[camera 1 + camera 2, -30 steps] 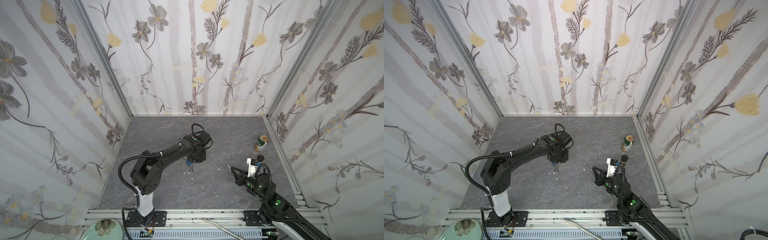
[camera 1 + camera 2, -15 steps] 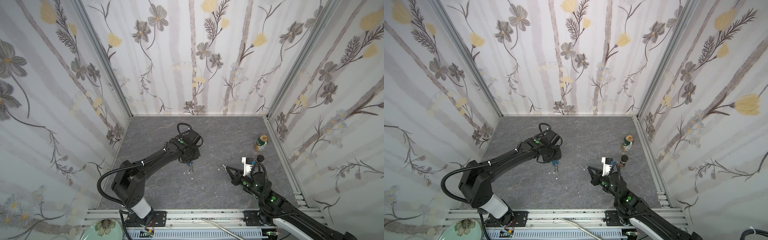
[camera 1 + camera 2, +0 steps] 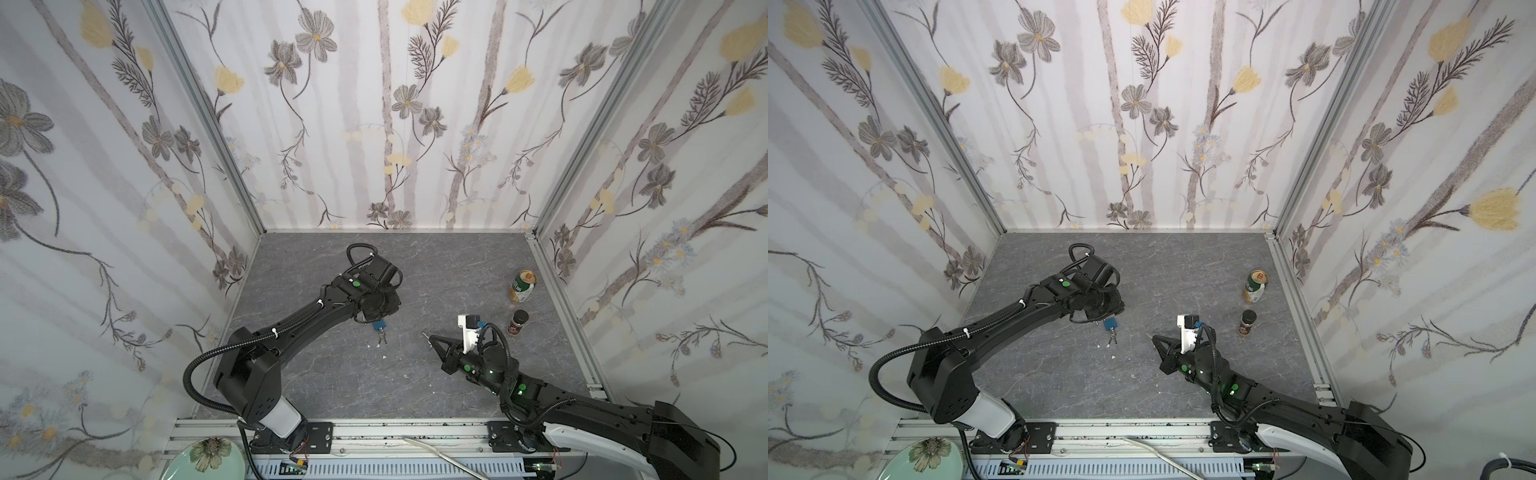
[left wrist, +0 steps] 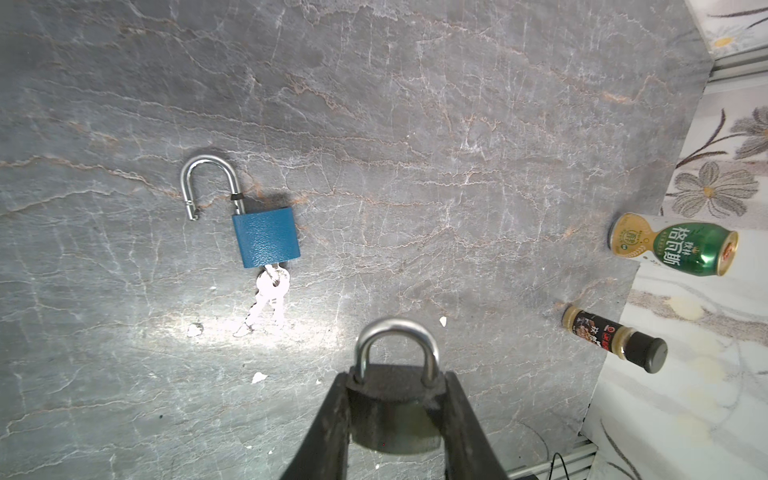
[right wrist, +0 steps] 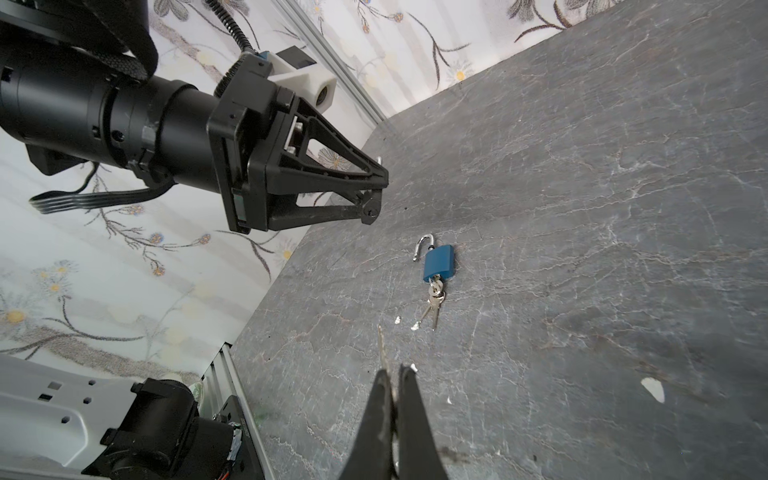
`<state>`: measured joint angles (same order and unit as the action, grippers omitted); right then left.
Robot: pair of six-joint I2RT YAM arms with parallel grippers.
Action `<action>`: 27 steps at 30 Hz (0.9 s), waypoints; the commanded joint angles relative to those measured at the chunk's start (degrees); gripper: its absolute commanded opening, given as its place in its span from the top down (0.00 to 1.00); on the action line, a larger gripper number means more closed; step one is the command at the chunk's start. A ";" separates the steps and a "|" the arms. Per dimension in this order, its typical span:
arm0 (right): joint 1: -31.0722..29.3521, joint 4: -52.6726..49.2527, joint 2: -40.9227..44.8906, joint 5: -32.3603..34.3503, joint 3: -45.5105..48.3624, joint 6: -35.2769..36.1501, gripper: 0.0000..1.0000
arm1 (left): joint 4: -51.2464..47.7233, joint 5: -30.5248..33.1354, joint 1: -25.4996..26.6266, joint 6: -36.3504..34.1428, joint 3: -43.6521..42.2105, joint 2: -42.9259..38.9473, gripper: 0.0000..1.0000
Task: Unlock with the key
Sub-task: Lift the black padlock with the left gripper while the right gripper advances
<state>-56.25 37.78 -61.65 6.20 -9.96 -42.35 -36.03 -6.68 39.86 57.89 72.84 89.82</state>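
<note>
My left gripper (image 4: 397,384): clamped on dark padlock (image 4: 395,415) (shackle (image 4: 395,328) seated) | my right gripper (image 5: 394,374): pinching key (image 5: 380,347)

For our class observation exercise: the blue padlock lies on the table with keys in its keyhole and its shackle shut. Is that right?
Not quite: the shackle is open, its free end clear of the body, as the left wrist view shows. The blue padlock does lie on the table with keys in its keyhole.

floral walls (image 3: 395,124) enclose a grey marbled floor (image 3: 436,266).
</note>
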 commanded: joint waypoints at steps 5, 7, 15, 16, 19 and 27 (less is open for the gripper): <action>-1.79 14.54 -8.78 3.30 -2.65 0.41 1.00 | 2.00 -1.13 -0.20 3.43 0.46 -0.78 0.82; -2.18 16.28 -11.22 3.47 -3.76 0.50 1.00 | 2.19 -1.25 -0.12 3.96 0.29 -0.94 0.82; -2.37 23.04 -20.83 4.00 -7.27 -0.86 1.00 | 3.75 -2.98 -0.20 5.20 -0.28 -1.34 0.82; -2.37 23.44 -21.65 4.20 -7.66 -1.07 1.00 | 3.90 -3.20 -0.21 5.33 -0.41 -1.33 0.82; -2.37 24.48 -23.79 4.86 -8.57 -1.39 1.00 | 4.09 -3.73 -0.22 5.45 -0.51 -1.49 0.82; -2.21 24.71 -26.48 7.55 -9.66 -1.69 1.00 | 4.82 -4.83 -0.52 5.81 -0.83 -1.86 0.82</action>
<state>-58.54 59.70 -87.53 12.19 -18.94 -43.46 -32.77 -10.98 39.46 62.98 72.16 88.55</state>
